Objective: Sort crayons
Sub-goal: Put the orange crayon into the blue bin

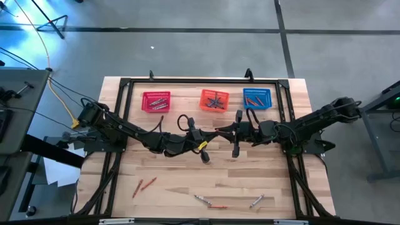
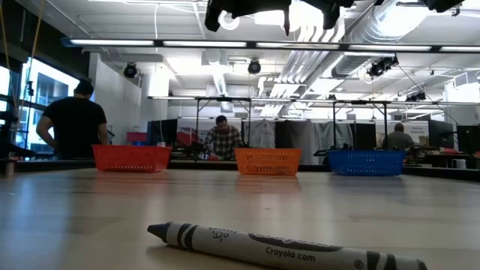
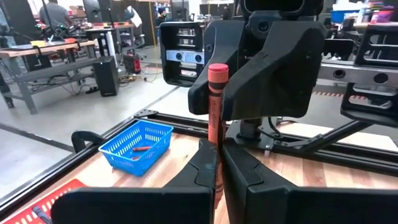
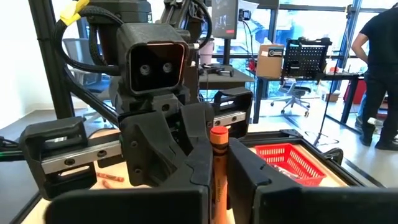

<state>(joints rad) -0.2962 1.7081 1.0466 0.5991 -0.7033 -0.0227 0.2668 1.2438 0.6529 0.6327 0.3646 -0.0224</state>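
My two grippers meet high above the table's middle, left (image 1: 219, 132) and right (image 1: 226, 132), fingers pointing at each other. Both are shut on one red-orange crayon (image 3: 217, 112) that stands upright between them; it also shows in the right wrist view (image 4: 218, 162). Other crayons lie flat on the table near the front edge: two red-orange ones (image 1: 144, 185), grey ones (image 1: 201, 200) (image 1: 257, 201) and an orange one (image 1: 219, 205). One grey crayon (image 2: 285, 251) lies close in the low view. My left gripper pinches the crayon's lower part (image 3: 216, 163) between its two fingers, which come level from the table's left and lie across it. The crayon stands upright, clear of the table, most of it above the fingers. My right gripper pinches the same crayon (image 4: 218, 180) between its two fingers, level from the table's right and across it. The crayon's top end (image 4: 217, 134) stands above the fingers. What lies lower still shows between the fingers.
Three mesh baskets stand in a row at the far side: red (image 1: 156, 101), orange (image 1: 214, 100), blue (image 1: 257, 98), each with crayons inside. A black frame (image 1: 125, 112) runs around the work area. People stand in the room beyond the table.
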